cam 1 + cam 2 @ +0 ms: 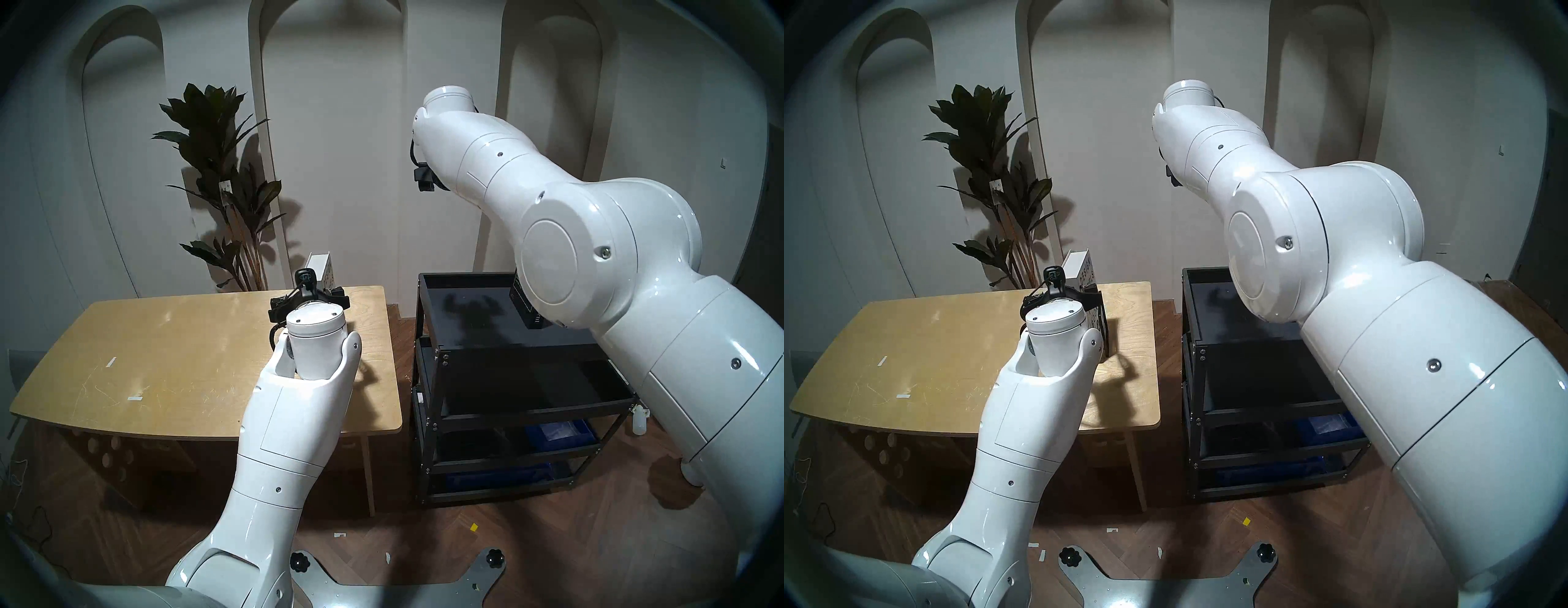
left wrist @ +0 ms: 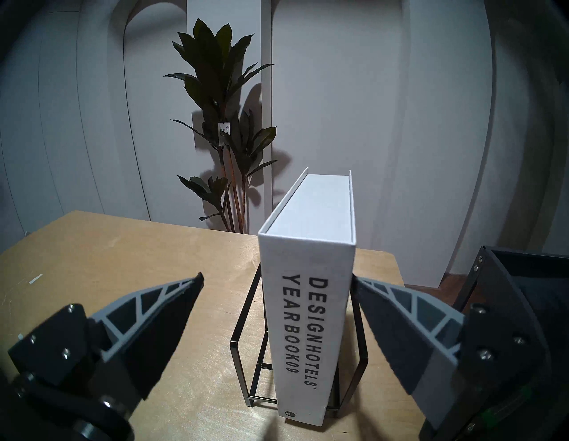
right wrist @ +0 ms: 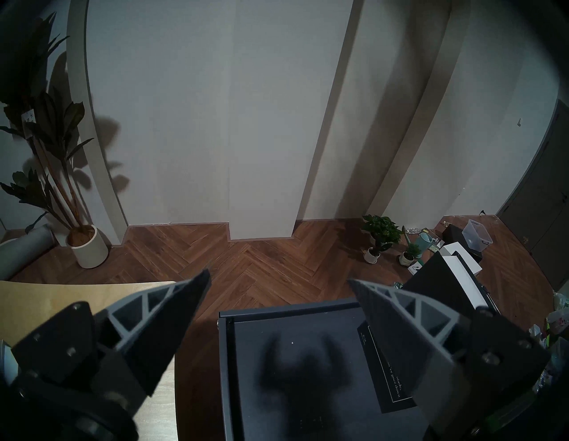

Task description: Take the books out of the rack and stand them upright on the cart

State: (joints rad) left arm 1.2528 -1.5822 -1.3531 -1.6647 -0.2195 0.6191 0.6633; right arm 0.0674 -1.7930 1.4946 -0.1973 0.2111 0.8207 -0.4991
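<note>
left wrist view: white book (image 2: 308, 308) stands upright in the rack (image 2: 246, 338) on the table (image 2: 123, 261); left gripper (image 2: 277, 280) is spread wide, book toward its 3 o'clock finger. right gripper (image 3: 278, 277) gapes, empty, above the cart (image 3: 292, 323), dark book (image 3: 437, 286) at 4 o'clock.
</note>
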